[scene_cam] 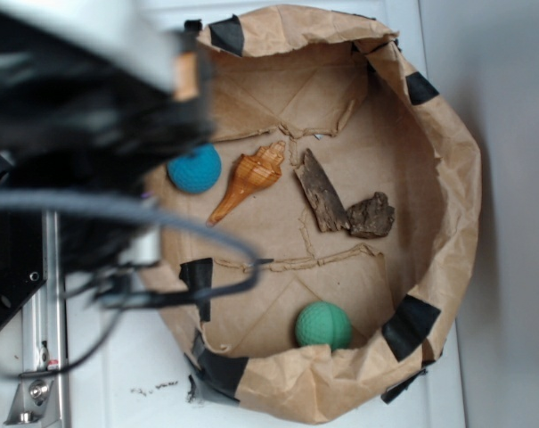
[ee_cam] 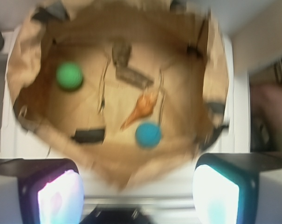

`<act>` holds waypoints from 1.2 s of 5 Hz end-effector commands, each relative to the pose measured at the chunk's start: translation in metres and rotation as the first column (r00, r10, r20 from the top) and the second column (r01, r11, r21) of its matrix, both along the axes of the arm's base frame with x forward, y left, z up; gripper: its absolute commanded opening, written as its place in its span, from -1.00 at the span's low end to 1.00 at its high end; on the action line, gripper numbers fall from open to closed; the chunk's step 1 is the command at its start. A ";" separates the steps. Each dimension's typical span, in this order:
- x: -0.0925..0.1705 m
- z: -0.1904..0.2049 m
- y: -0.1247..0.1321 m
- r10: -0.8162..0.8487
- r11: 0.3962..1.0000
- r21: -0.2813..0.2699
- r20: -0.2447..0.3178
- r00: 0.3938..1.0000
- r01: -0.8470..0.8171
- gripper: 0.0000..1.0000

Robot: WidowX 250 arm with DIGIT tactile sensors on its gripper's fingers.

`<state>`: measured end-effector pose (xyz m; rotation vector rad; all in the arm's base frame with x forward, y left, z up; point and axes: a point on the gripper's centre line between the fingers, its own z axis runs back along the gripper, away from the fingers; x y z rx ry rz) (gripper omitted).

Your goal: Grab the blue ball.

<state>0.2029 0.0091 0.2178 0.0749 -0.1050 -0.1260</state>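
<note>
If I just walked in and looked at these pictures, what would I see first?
Probably the big brown paper bin patched with black tape, filling the middle of both views. Inside it, two bright balls pop out: the blue ball right beside the orange seashell, and the green ball off by itself near the wall. In the wrist view, the gripper shows its two glowing fingers spread wide apart at the bottom.
</note>
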 end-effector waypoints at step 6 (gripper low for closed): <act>0.017 -0.139 0.016 -0.242 0.970 -0.045 -0.112 0.964 0.239 1.00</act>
